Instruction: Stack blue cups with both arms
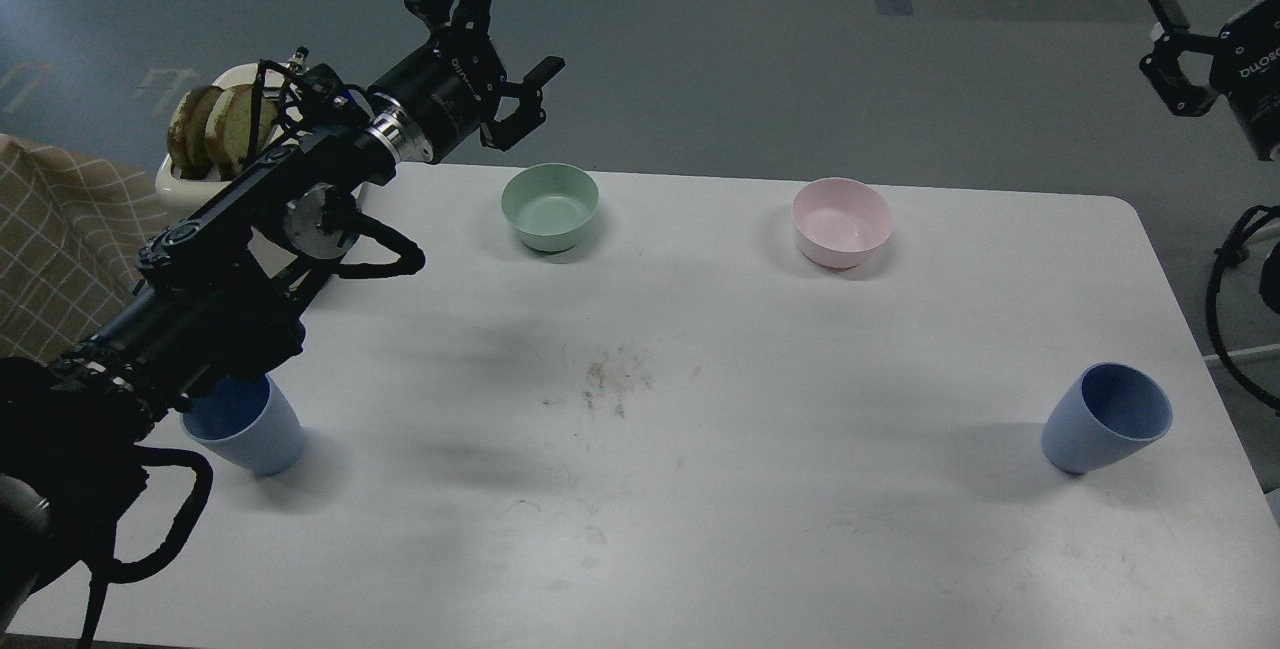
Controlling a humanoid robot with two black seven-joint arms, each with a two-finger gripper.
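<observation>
Two blue cups stand upright on the white table (700,549), far apart. The left cup (255,439) is near the front left edge, its rim partly hidden behind my left arm. The right cup (1105,421) is near the right edge, in full view. My left gripper (530,19) is raised above the table's far left edge, open and empty, far from both cups. My right gripper (1165,44) hovers off the table's far right corner, partly cut by the frame edge. Its fingers look apart, with nothing between them.
A green bowl (550,206) and a pink bowl (842,221) sit along the far edge. A white tray with bread slices (215,124) stands at the far left corner, behind my left arm. A checked cloth (60,239) lies off the left side. Dirt marks (610,379) smudge the middle.
</observation>
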